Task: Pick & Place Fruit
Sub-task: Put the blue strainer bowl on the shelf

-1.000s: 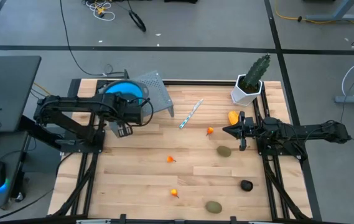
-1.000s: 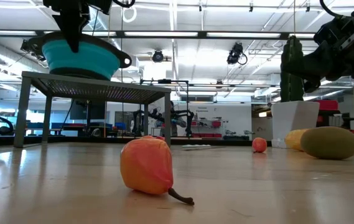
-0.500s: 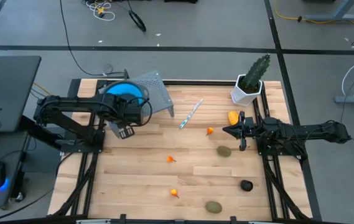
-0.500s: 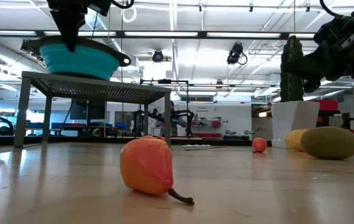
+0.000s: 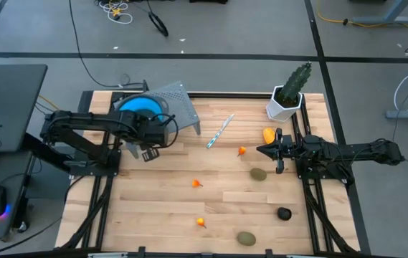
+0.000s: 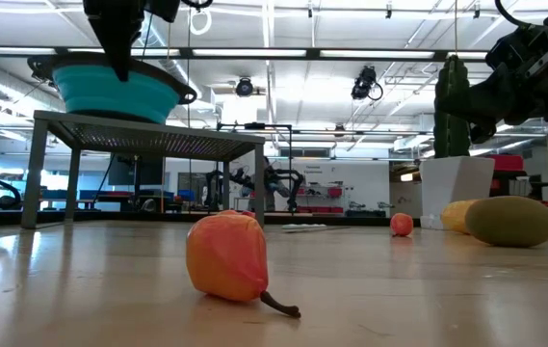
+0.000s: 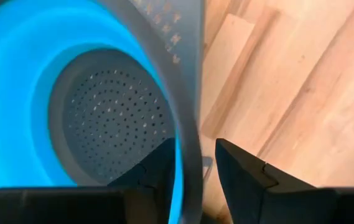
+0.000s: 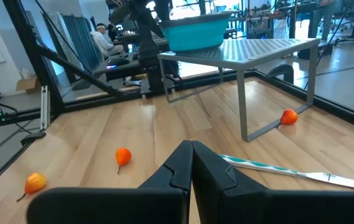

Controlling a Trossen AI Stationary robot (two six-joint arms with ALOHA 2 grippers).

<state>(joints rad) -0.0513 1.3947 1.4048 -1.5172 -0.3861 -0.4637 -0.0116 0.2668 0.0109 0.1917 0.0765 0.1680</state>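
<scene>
A blue bowl (image 5: 140, 105) with a grey perforated bottom stands on a grey perforated stand (image 5: 181, 102) at the table's far left. My left gripper (image 7: 195, 167) points down at the bowl's near rim, open, one finger inside the bowl and one outside. The fruit lies on the wood: a yellow-orange oval (image 5: 269, 134), small orange pieces (image 5: 242, 150) (image 5: 197, 183) (image 5: 201, 223), two olive ovals (image 5: 259, 173) (image 5: 246, 237) and a dark round one (image 5: 283, 213). My right gripper (image 5: 259, 150) waits level at the right, shut and holding nothing. My left gripper stands astride the bowl's grey rim (image 7: 192, 134) from above. A gap shows between the outer finger (image 7: 242, 171) and the rim. Whether the inner finger (image 7: 155, 168) touches the bowl I cannot tell. The bowl rests on the stand.
A cactus in a white pot (image 5: 288, 99) stands at the far right corner. A thin striped stick (image 5: 219, 131) lies beside the stand. The arms' dark frames run along both table sides. The wood between the fruits is bare.
My left gripper has stayed over the bowl's rim and rolled a little about its own line.
</scene>
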